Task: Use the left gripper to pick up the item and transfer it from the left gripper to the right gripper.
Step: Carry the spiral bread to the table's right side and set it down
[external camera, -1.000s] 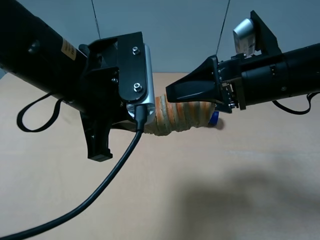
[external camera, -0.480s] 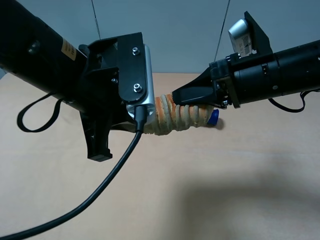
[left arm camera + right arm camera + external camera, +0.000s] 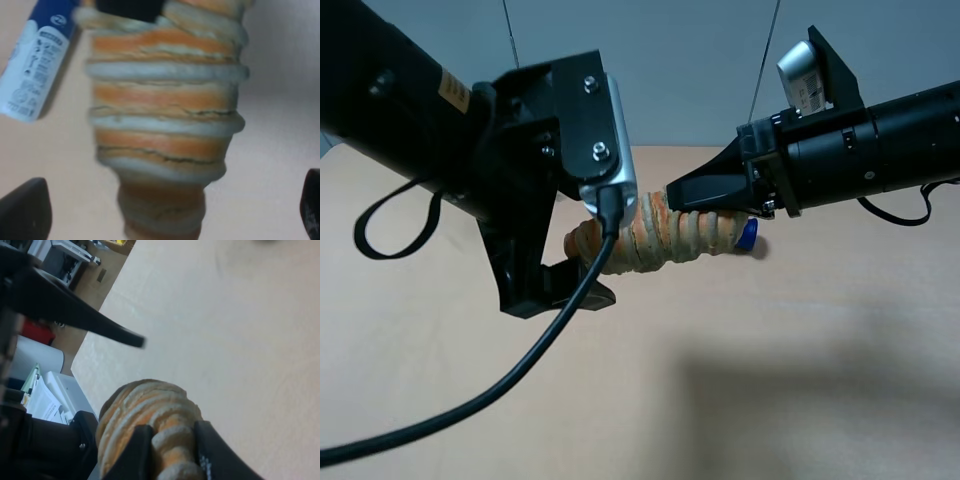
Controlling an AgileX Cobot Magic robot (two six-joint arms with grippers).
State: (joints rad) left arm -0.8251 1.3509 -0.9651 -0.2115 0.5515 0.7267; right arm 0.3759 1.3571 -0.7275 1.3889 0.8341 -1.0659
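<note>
The orange-and-tan ribbed roll (image 3: 670,235) hangs level in the air between both arms. My right gripper (image 3: 682,200) is shut on its right half; in the right wrist view its fingers (image 3: 132,450) pinch the roll (image 3: 150,410). My left gripper (image 3: 588,262) is open around the roll's left end, whose tip shows free. In the left wrist view its fingertips (image 3: 25,210) stand wide apart, clear of the roll (image 3: 165,125). A black finger of the right gripper (image 3: 130,7) shows on the roll's far end.
A white-and-dark-blue tube (image 3: 37,60) lies on the tan table (image 3: 800,350) below the roll; only its blue cap (image 3: 748,235) shows in the high view. The left arm's black cable (image 3: 520,370) hangs over the table.
My left gripper has opened and let go of the roll, whose left tip now shows. My right gripper closed on the roll a moment earlier and holds it.
</note>
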